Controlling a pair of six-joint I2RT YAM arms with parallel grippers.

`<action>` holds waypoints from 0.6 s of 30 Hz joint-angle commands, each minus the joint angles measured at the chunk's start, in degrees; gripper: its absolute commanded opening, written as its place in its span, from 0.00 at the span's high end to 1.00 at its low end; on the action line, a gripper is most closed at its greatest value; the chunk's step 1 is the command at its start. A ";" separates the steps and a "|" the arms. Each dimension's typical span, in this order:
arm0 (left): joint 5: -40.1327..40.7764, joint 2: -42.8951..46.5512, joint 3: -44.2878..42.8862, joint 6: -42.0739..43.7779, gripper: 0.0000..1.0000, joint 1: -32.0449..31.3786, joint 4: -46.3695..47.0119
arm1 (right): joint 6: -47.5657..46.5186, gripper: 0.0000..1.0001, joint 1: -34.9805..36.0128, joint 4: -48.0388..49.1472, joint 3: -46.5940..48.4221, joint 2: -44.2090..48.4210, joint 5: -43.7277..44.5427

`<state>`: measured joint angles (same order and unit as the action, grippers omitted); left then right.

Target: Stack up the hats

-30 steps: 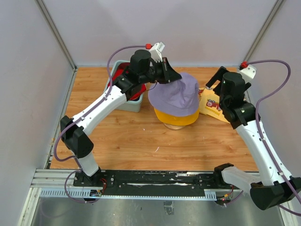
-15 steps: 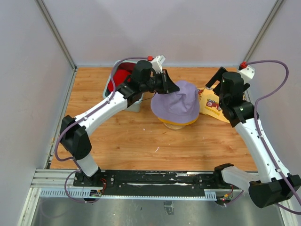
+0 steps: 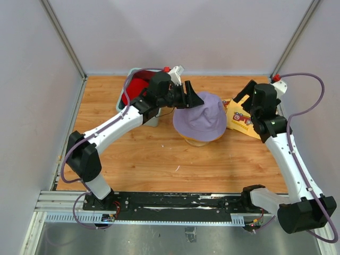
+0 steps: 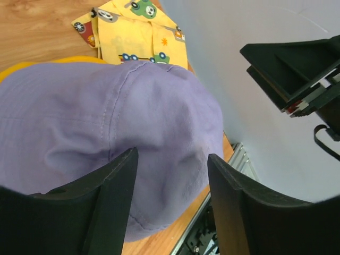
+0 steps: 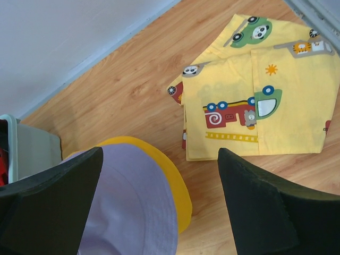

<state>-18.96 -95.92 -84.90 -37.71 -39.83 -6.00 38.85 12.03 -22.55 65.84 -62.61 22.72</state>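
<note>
lavender fabric bucket hat [image 3: 204, 118] stacked on yellow one [image 5: 172, 186], left gripper [image 4: 170, 175], right gripper [image 5: 154, 199] both open, next: red hat [image 3: 139, 86] to its left

A lavender fabric bucket hat [image 3: 204, 117] sits on a yellow fabric bucket hat [image 5: 171, 183] at the middle of the wooden tabletop [image 3: 159, 154]. Just right of them lies a flat yellow car-printed cloth [image 3: 241, 119]. Behind and to the left stands a teal plastic tub [image 5: 34, 151] with a red fabric hat [image 3: 137, 87] in it.
</note>
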 commanded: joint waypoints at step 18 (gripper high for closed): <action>13.04 21.90 33.50 -20.86 0.26 7.36 20.95 | 19.50 0.09 -18.68 28.64 -23.36 -0.14 -42.94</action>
<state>-6.15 -75.37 -58.92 -50.70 -32.95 6.39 50.85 -3.14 -6.96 47.55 -62.52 -7.75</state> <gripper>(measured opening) 0.742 0.915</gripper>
